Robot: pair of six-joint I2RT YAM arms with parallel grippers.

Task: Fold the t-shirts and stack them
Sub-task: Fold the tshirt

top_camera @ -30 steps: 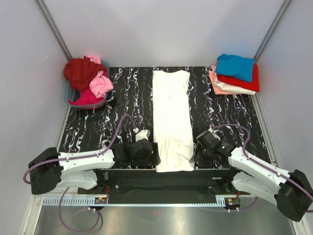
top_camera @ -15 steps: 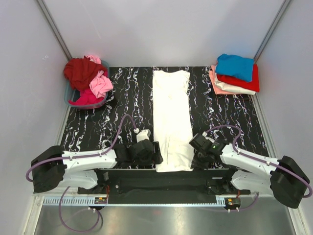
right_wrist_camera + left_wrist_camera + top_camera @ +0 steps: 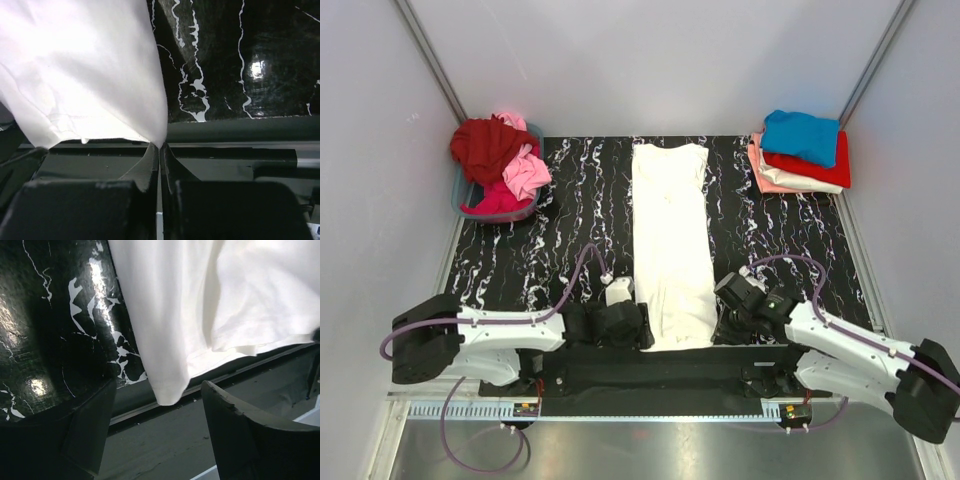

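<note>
A white t-shirt [image 3: 670, 240] lies folded into a long strip down the middle of the black marbled table [image 3: 550, 240], its hem hanging over the near edge. My right gripper [image 3: 161, 146] is shut on the hem's right corner [image 3: 159, 137]. My left gripper [image 3: 159, 392] stands open around the hem's left corner [image 3: 167, 392], fingers apart from the cloth. In the top view the left gripper [image 3: 642, 328] and right gripper [image 3: 718, 325] flank the hem.
A blue basket [image 3: 470, 205] with red and pink shirts [image 3: 505, 160] sits at the back left. A stack of folded shirts [image 3: 800, 152], blue on top, lies at the back right. A dark metal rail [image 3: 240, 372] runs below the table's near edge.
Both grippers moved inward to the white shirt's hem corners. The right one closed on its corner; the left one has narrowed but stays open.
</note>
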